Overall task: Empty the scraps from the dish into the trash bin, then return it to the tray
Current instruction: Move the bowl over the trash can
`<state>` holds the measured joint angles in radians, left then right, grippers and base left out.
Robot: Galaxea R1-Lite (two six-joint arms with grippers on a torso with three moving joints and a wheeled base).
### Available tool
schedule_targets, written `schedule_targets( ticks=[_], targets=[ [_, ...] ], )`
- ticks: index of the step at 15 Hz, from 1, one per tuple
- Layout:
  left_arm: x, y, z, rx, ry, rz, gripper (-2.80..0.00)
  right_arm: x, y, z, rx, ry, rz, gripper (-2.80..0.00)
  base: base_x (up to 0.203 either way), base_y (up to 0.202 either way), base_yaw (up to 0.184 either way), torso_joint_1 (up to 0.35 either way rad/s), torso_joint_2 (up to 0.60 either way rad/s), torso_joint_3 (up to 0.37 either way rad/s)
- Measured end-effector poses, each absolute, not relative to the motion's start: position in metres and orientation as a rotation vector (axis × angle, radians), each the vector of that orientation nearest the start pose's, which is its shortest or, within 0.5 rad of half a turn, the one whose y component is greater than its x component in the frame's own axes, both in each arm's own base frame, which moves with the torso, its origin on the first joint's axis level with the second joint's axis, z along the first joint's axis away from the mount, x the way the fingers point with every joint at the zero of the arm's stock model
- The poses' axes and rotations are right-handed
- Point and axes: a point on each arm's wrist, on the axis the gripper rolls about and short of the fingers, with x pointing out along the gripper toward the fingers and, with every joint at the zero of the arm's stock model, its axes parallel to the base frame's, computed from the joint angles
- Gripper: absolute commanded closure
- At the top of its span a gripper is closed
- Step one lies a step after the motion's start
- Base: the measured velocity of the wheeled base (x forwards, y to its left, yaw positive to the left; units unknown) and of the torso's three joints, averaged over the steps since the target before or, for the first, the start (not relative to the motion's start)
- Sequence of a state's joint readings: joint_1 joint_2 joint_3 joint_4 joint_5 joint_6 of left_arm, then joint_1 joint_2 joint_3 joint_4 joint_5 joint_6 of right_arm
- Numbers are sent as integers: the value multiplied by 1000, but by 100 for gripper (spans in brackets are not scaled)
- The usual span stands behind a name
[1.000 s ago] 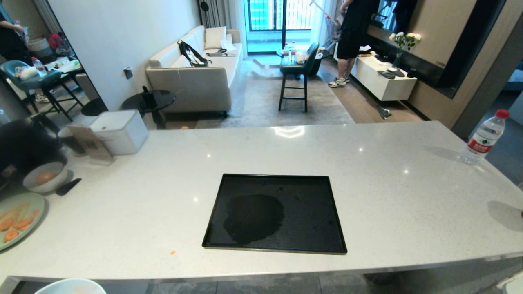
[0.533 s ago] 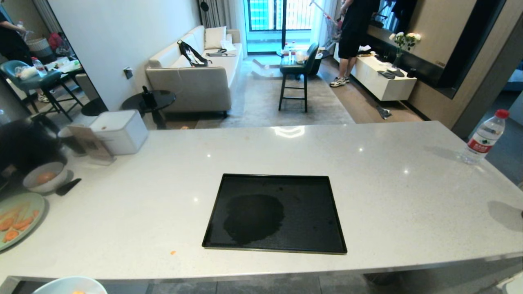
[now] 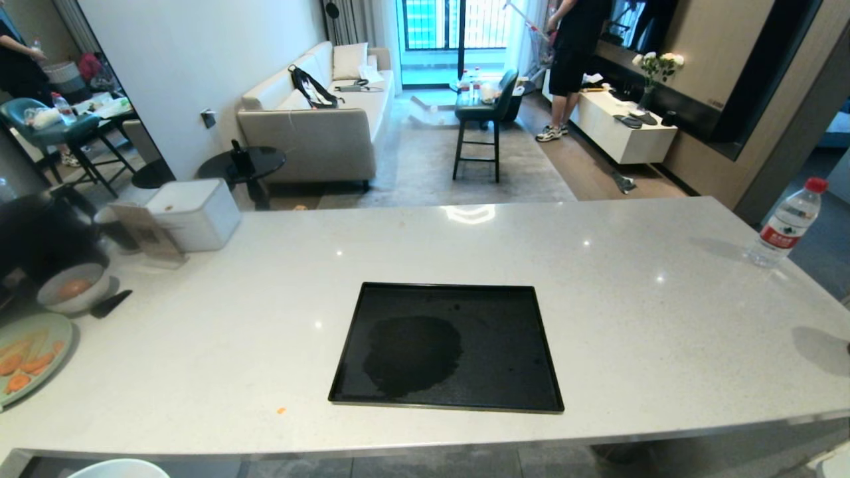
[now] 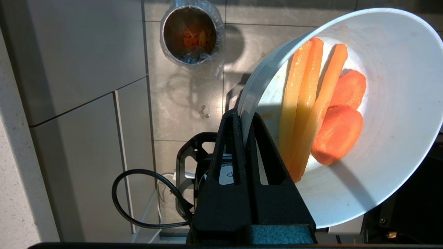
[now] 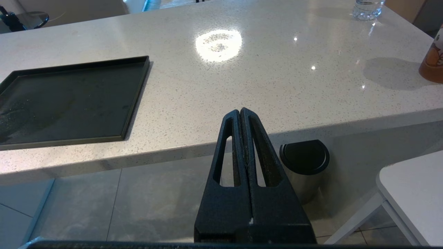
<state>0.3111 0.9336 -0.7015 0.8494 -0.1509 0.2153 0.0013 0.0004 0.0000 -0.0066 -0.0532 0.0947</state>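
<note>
My left gripper [image 4: 245, 119] is clenched on the rim of the dish [image 4: 380, 114], which is tilted with the scraps [image 4: 322, 114] inside. The trash bin [image 4: 190, 34] sits on the floor, off beyond the dish's rim, not beneath it. The head view catches only a sliver of dish. My right gripper [image 5: 241, 112] is parked, clenched on nothing, near the bare tray [image 5: 69, 100].

Water bottle [image 3: 787, 223], green plate [image 3: 26, 358], perhaps carrots.
</note>
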Motion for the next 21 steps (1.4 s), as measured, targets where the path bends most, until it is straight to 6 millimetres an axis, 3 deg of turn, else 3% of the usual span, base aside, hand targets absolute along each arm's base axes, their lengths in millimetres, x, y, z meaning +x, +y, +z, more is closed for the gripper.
schedule_targets(
  ticks=[14, 21],
  targets=[
    [54, 14, 181, -56, 1074, 33, 0, -23, -1, 76, 96, -10, -52, 0, 0, 0, 0, -1, 1, 2],
    [54, 14, 180, -59, 1079, 35, 0, -23, -1, 76, 99, -9, -52, 0, 0, 0, 0, -121, 308, 176]
  ],
)
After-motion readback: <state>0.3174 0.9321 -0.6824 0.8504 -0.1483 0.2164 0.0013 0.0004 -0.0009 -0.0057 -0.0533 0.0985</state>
